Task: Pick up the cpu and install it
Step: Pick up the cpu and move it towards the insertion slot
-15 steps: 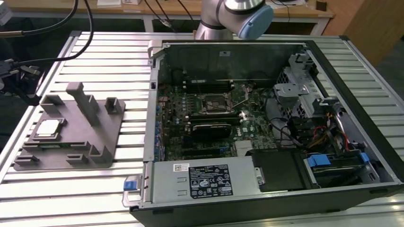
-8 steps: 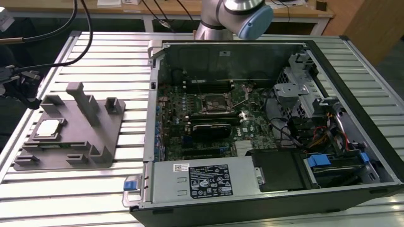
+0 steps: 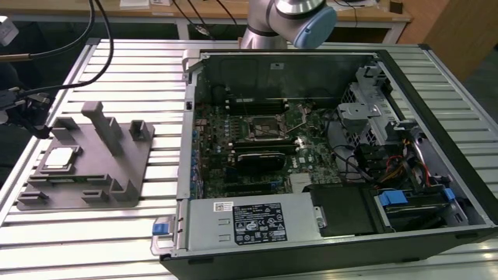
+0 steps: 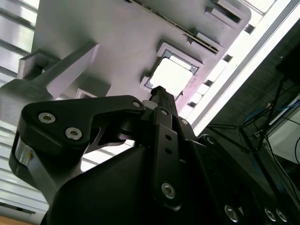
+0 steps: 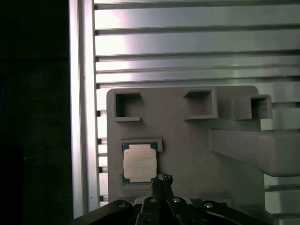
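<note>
The cpu [image 3: 60, 158], a small flat square chip with a bright silver top and a thin dark edge, lies flat in a shallow square recess of the grey plastic fixture tray [image 3: 116, 175], on the tray's side at the exterior view's left. You can judge that the recess is there to keep the chip square and at a known spot, so the arm can find it by position. It has not been lifted.

In both wrist views the black gripper [image 5: 161, 180] hangs just beside one edge of the chip [image 5: 139, 163]. Its jaws are drawn together to a narrow tip with nothing between them. The tip doesn't touch the chip's edge but hovers above the tray.

The tray's raised grey blocks and open pockets [image 5: 199, 105] stand apart from the chip. A thin green circuit board stands in the long slotted one.

The tray rests on a slatted aluminium table [image 3: 93, 233]. Beside it, towards the exterior view's right, lies an open black computer case [image 3: 404, 76] on its side. Its green motherboard faces up, and the square black-framed socket [image 3: 265, 128] near the board's middle is uncovered, well apart from the chip.

Behind the table stand the arm's silver base [image 3: 260, 35] and a pale wooden bench [image 3: 218, 13], and black cables [image 3: 97, 35] hang in from the exterior view's left.
</note>
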Robot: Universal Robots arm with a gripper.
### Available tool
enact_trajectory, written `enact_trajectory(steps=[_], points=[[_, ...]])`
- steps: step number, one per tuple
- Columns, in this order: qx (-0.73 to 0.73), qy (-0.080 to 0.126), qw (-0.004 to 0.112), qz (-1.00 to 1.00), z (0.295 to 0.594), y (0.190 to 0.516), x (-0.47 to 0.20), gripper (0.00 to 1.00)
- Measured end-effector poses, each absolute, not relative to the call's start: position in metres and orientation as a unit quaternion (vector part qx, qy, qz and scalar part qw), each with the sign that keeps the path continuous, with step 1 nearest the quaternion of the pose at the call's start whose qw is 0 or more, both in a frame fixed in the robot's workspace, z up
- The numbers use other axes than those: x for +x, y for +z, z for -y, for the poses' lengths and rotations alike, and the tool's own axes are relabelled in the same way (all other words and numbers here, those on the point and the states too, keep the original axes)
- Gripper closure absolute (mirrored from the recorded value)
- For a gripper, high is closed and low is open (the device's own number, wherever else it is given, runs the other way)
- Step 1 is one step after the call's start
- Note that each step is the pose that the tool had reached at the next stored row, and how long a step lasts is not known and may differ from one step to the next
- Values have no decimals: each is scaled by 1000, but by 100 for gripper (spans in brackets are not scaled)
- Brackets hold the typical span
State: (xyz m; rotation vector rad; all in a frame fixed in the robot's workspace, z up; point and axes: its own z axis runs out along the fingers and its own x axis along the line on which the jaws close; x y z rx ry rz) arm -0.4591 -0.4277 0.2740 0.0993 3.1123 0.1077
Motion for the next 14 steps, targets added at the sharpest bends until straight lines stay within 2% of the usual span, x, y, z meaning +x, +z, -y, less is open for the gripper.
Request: enact_trajectory(steps=[14], points=[[32, 35, 13, -999, 428, 259, -463, 89]])
